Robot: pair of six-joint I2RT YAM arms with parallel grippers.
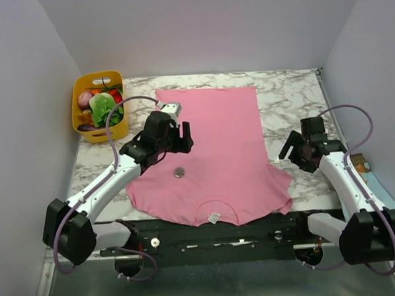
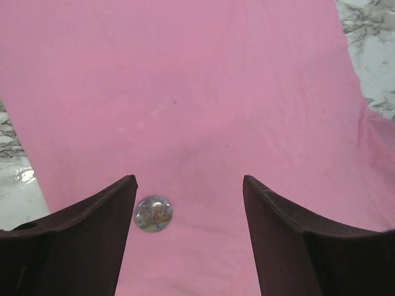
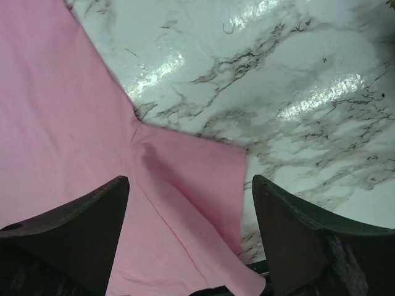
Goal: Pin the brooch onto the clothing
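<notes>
Pink shirt point(image 2: 216, 92) flat w/ brooch point(image 2: 153, 213) on it; my L claw point(image 2: 188, 184) hangs spread over brooch, prob to grab; R claw point(image 3: 190, 185) released, moving.

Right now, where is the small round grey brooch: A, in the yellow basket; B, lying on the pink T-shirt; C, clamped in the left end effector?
B: the small round grey brooch lies loose on the pink T-shirt, not gripped by the open left end effector.
</notes>
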